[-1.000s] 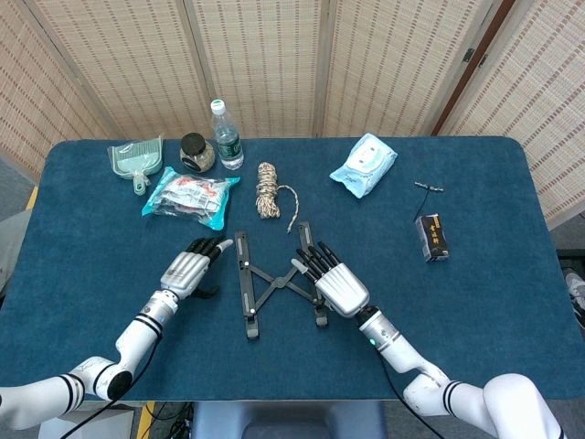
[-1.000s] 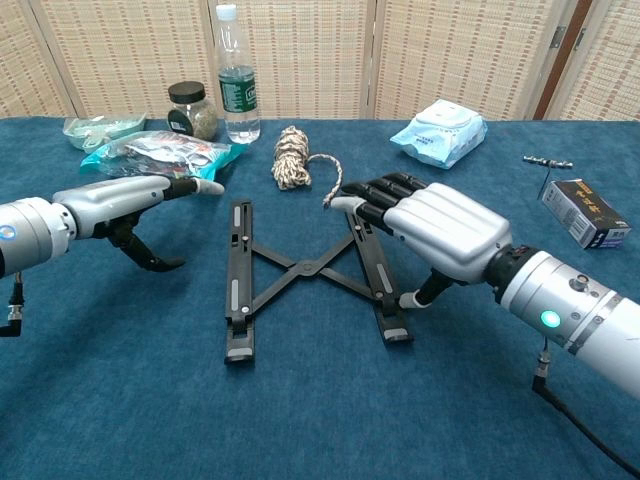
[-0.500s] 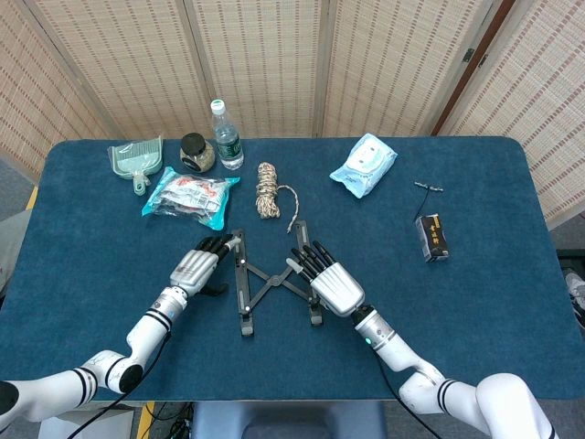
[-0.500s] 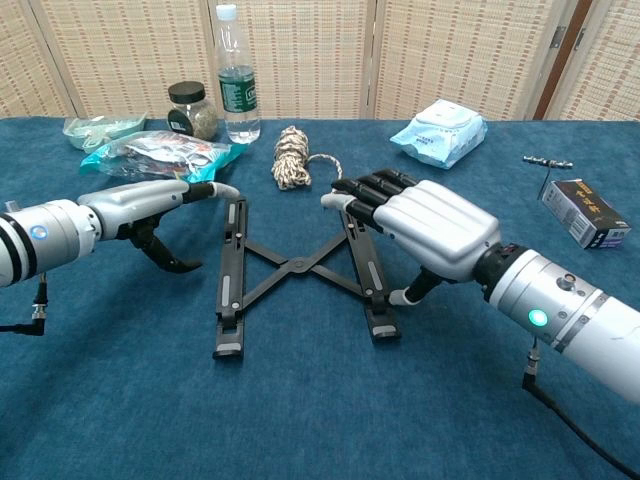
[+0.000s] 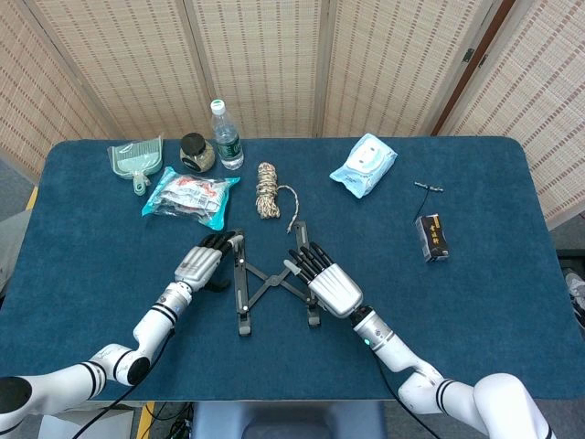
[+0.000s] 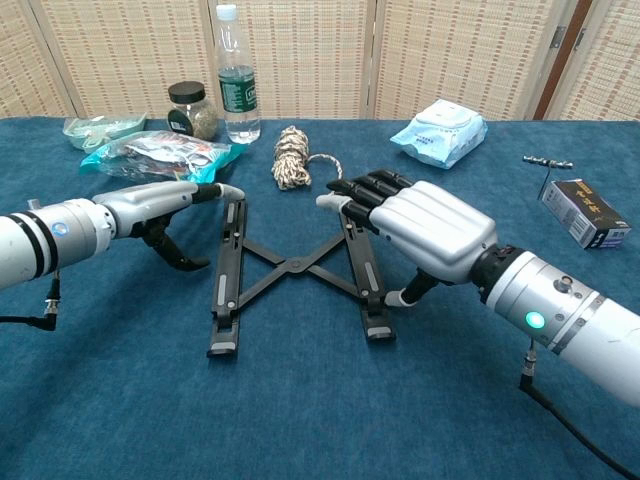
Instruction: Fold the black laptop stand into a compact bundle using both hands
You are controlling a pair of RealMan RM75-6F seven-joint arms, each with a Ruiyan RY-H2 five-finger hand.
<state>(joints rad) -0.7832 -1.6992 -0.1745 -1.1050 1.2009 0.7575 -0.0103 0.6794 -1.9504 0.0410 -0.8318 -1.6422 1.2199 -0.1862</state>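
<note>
The black laptop stand (image 5: pixel 245 283) (image 6: pixel 228 270) lies flat mid-table, two long bars joined by crossed links, still spread apart. My left hand (image 5: pixel 203 263) (image 6: pixel 160 200) lies at the outer side of the left bar, its fingers stretched out and touching that bar's far end, thumb down on the cloth. My right hand (image 5: pixel 329 285) (image 6: pixel 430 228) lies palm down over the right bar, fingers extended along its far half and thumb on the table at its outer side. Neither hand holds anything.
Along the back stand a water bottle (image 5: pixel 226 135), a jar (image 5: pixel 193 152), a green dustpan (image 5: pixel 137 160), a snack packet (image 5: pixel 189 197), a rope coil (image 5: pixel 268 190) and a wipes pack (image 5: pixel 364 165). A black box (image 5: pixel 432 237) and a small metal tool (image 5: pixel 427 187) lie right.
My left hand has moved right until it touches the left bar. My right hand has pushed leftward on the right bar. The two bars still lie about as far apart.
</note>
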